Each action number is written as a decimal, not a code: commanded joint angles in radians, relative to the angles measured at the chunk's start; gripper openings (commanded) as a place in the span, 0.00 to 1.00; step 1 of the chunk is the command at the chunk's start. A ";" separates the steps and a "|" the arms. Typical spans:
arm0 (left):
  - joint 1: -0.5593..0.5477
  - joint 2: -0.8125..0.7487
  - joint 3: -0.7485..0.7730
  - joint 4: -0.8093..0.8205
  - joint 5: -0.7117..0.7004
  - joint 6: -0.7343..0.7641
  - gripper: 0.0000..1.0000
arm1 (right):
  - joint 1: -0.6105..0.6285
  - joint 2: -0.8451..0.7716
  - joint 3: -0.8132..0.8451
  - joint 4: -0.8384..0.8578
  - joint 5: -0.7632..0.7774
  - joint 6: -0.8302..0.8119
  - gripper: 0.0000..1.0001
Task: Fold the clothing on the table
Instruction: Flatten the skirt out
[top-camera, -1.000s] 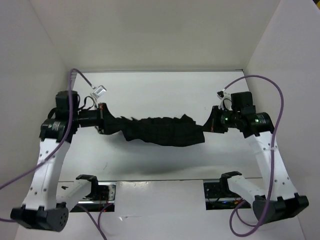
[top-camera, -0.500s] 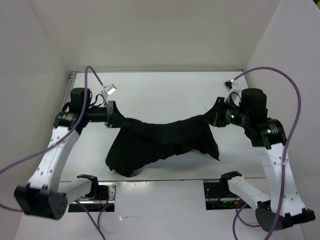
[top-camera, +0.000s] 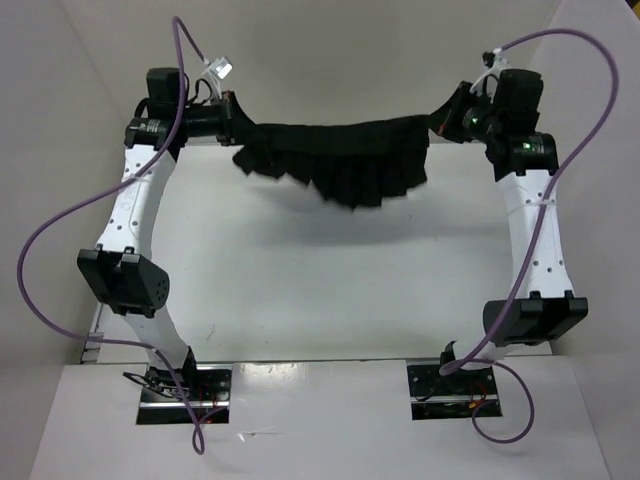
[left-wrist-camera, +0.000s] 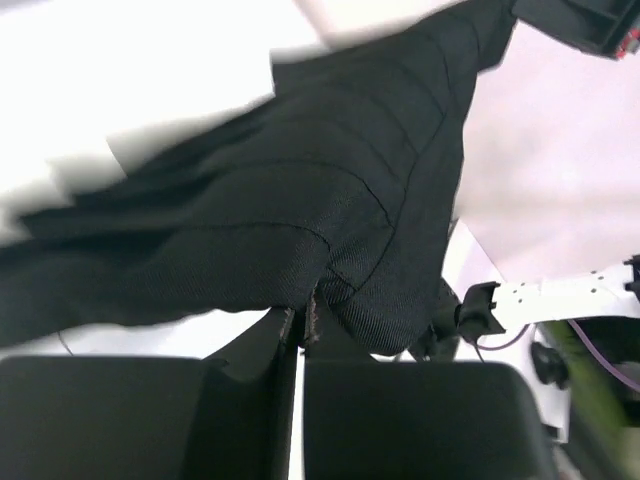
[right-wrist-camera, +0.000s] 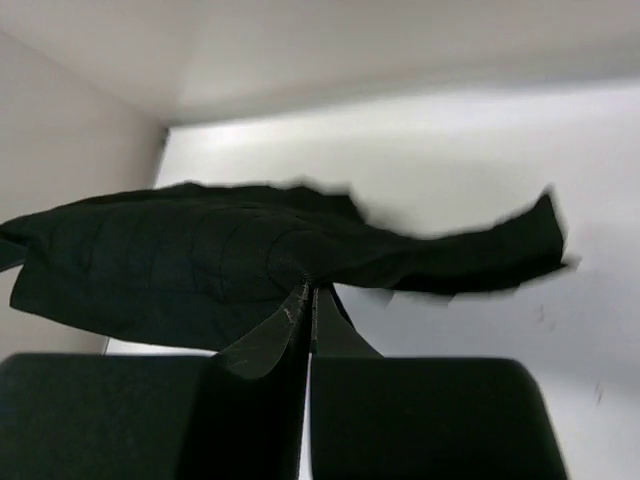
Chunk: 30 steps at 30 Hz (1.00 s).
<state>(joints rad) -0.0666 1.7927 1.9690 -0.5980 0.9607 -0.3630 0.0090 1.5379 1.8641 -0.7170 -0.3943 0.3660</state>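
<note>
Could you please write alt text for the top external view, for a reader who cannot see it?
A black pleated fabric skirt hangs stretched between the left gripper and right gripper, both shut on its waistband, above the white table.
</note>
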 joint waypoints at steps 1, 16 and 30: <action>-0.001 -0.027 0.111 0.003 0.052 0.032 0.01 | -0.007 -0.071 0.127 0.094 0.014 -0.036 0.00; -0.055 -0.260 -0.907 0.055 -0.068 0.085 0.72 | -0.007 -0.344 -0.819 -0.105 -0.060 0.049 0.36; -0.084 -0.071 -0.687 0.237 -0.198 -0.056 0.37 | 0.060 -0.179 -0.691 0.092 0.038 0.149 0.20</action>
<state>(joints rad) -0.1364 1.5997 1.2407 -0.4736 0.8051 -0.3668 0.0349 1.2224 1.1805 -0.7612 -0.3733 0.4889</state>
